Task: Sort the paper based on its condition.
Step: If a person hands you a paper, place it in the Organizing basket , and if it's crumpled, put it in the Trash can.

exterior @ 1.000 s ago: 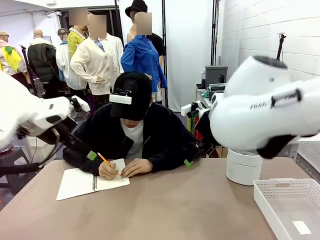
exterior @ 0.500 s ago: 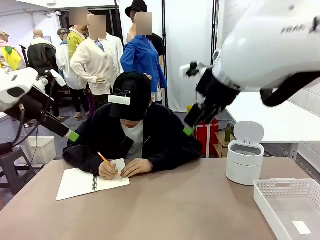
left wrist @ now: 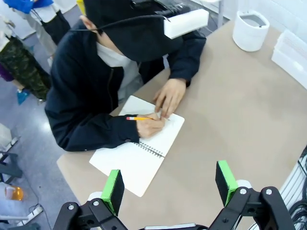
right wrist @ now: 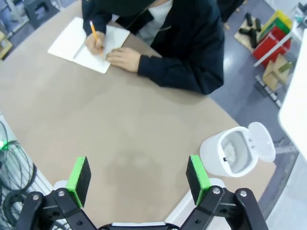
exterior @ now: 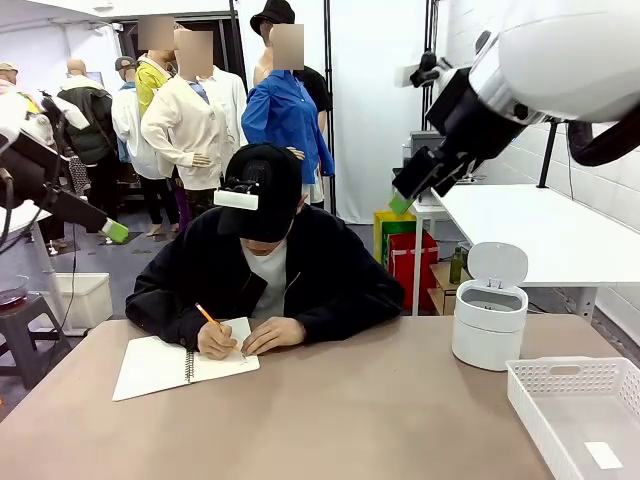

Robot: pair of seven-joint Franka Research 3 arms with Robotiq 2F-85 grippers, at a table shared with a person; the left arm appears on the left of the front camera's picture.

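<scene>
Both grippers are hanging high over the table [exterior: 350, 420], jaws spread wide and gripping nothing. The left gripper [left wrist: 169, 181] is looking down at a slant on the notebook [left wrist: 139, 153]. The right gripper [right wrist: 138, 167] is hovering well to the right of the notebook, over bare tabletop.

Nearest the robot, far to the right of the notebook, a white basket [exterior: 530, 410] is sitting at the table's corner. A small white slip [exterior: 604, 455] is lying on its floor; I cannot tell what it is. A little farther back, also well right of the notebook, a round white bin [exterior: 487, 335] is standing with its lid [exterior: 497, 265] tipped up. Something pale is showing inside the bin, too small to make out.

The notebook is lying open at the table's left. The paper [exterior: 232, 362] is lying on the notebook's right half, and I cannot tell whether it is loose or bound in.

A person [exterior: 265, 270] in a dark jacket is sitting just behind the notebook and leaning over it. One hand [exterior: 215, 342] is pressing an orange pencil [exterior: 205, 315] to the paper, and the other hand [exterior: 272, 333] is resting on the paper's far edge. Both hands and forearms are covering much of the paper.
</scene>
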